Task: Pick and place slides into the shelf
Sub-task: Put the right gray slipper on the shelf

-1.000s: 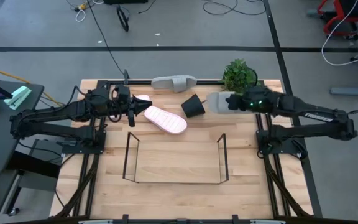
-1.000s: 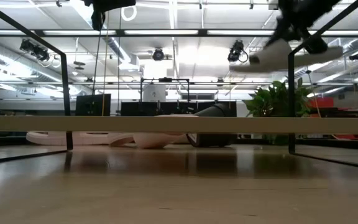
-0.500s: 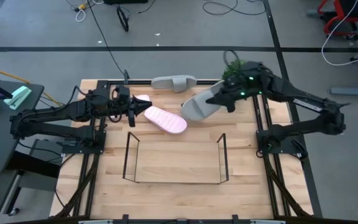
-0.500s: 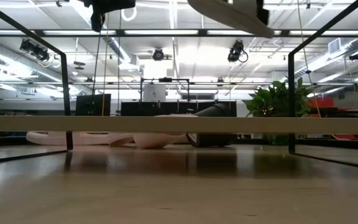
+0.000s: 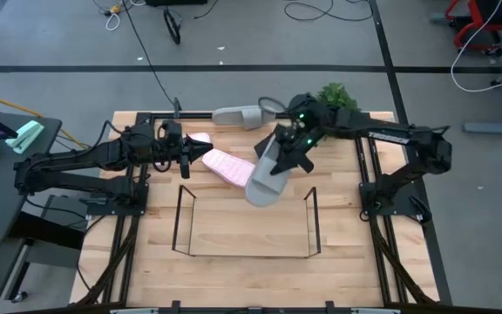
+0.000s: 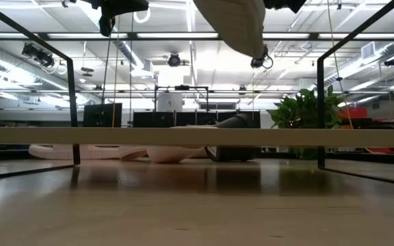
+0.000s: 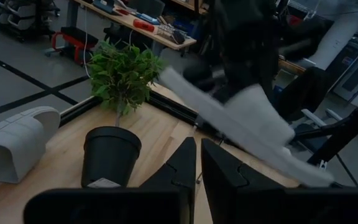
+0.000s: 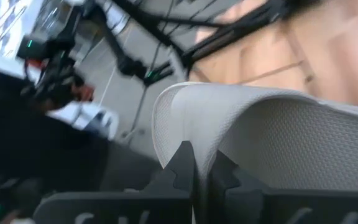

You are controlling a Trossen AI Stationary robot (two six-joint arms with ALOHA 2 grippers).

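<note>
My right gripper is shut on a grey slide and holds it in the air above the far rail of the black wire shelf. The low view shows this slide high up. A second grey slide lies at the table's far edge. One pink slide lies on the table left of the held one, and another pink slide shows behind it. My left gripper is shut with nothing in it, beside the pink slides. My right gripper pinches the grey slide's strap by its edge between its two fingers. The fingers come from the table's far right, slanting down. The slide is lifted clear and hangs tilted, its free end lowest and nearest the shelf.
A black plant pot lies on its side on the table near the slides, its green plant toward the far right corner. Bare wood lies inside the shelf and on its near side.
My right gripper has swung from the far right corner toward the table's middle and near side, rolling as it went, with the grey slide in its hold. The slide has turned from lying level to hanging slanted over the shelf's far rail.
</note>
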